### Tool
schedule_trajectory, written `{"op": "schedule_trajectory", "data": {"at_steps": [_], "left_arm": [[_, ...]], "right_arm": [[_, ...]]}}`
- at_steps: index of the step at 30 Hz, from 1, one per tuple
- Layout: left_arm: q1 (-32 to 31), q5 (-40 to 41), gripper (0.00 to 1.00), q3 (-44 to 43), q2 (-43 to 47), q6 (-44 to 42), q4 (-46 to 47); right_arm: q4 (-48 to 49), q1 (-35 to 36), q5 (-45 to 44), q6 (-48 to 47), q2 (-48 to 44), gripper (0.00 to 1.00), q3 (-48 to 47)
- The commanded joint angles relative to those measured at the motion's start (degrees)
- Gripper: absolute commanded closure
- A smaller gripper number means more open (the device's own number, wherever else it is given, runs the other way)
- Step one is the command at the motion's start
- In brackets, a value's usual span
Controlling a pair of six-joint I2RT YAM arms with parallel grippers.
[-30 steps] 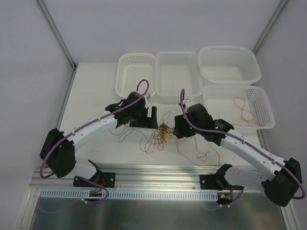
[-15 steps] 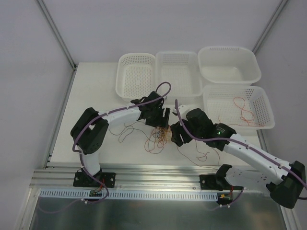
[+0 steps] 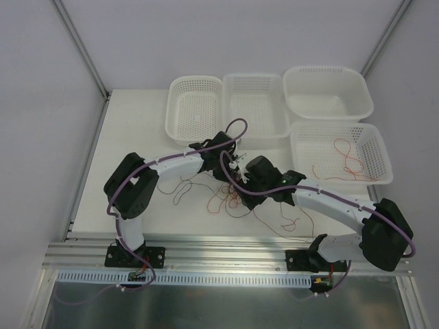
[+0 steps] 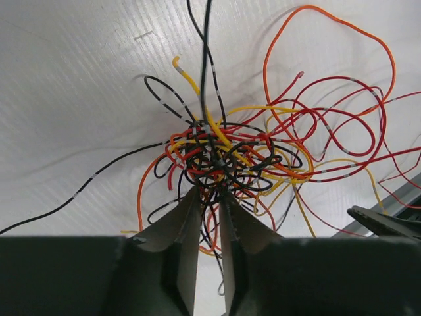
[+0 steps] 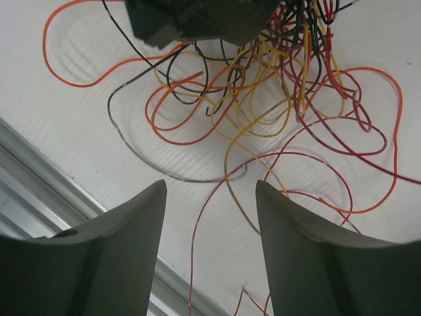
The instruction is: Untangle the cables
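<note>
Four baskets [image 3: 194, 103] sit at the far side of the table [image 3: 137, 137]. At table centre the left gripper [image 4: 209, 191] pinches the cables [image 4: 214, 158], a knotted clump lying there. The right gripper [image 5: 210, 187] hovers above, fingers apart.

Red, orange, yellow, black cables [image 4: 217, 155], white table [image 3: 137, 137]

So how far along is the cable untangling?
Done, apparently: one thin red wire lies in the near-right white perforated basket. In hand: the left claw is pinched on the knotted clump of red, orange, yellow and black wires; the right claw hangs open nearby. Left: nearly everything, the knot is dense.
</note>
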State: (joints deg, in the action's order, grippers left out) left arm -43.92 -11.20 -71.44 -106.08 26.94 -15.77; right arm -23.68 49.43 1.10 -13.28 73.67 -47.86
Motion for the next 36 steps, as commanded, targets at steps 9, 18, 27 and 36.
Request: {"op": "schedule_trajectory", "data": {"at_steps": [9, 18, 27, 36], "left_arm": [[2.3, 2.8, 1.0, 5.0, 3.2, 0.2, 0.8], [16.9, 4.0, 1.0, 18.3, 14.3, 4.1, -2.5], [32.4, 13.5, 1.0, 23.7, 23.3, -0.2, -11.5], [40.4, 22.0, 1.0, 18.1, 21.4, -2.7, -19.5]], "right_arm": [[-2.8, 0.1, -2.3, -1.8, -4.3, 0.99, -2.2], [-22.8, -5.9, 0.2, -1.4, -20.2, 0.99, -22.8], [-28.4, -16.3, 4.9, -1.8, -22.4, 0.99, -44.6], [-28.9, -19.0, 0.7, -1.0, -14.3, 0.99, -62.3]]}}
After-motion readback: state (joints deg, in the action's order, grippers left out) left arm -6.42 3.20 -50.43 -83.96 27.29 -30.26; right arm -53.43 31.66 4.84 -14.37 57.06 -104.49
